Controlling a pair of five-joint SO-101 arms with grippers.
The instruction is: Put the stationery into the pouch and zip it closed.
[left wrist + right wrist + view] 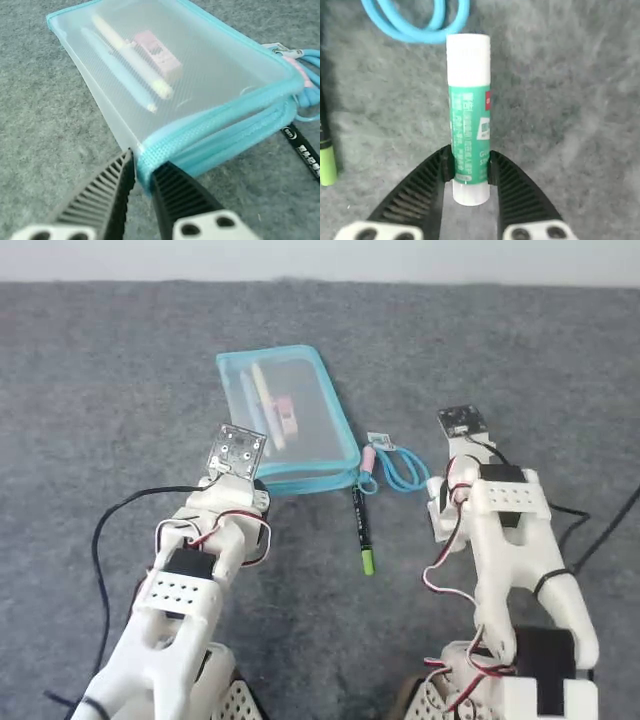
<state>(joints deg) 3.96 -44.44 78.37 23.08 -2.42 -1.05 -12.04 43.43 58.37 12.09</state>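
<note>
The translucent turquoise-trimmed zip pouch (285,420) lies mid-worktop (100,390) toward the far edge and holds two pale pens (125,57) and a pink eraser (156,50). The left claw (142,167) pinches its near zip corner. The right claw (468,160) clamps a white-and-green glue stick (468,100) near a blue cord loop (402,468). A black green-capped pen (362,530) lies between the arms.

The left arm (190,580) comes in from seven o'clock in the high view and stretches toward twelve. The left gripper (139,167) is nipped (jaws nearly together) on the pouch (165,75) corner. The right arm (510,540) stands at five o'clock, pointing toward eleven, with the right gripper (469,162) clamped on a glue stick (468,100).
</note>
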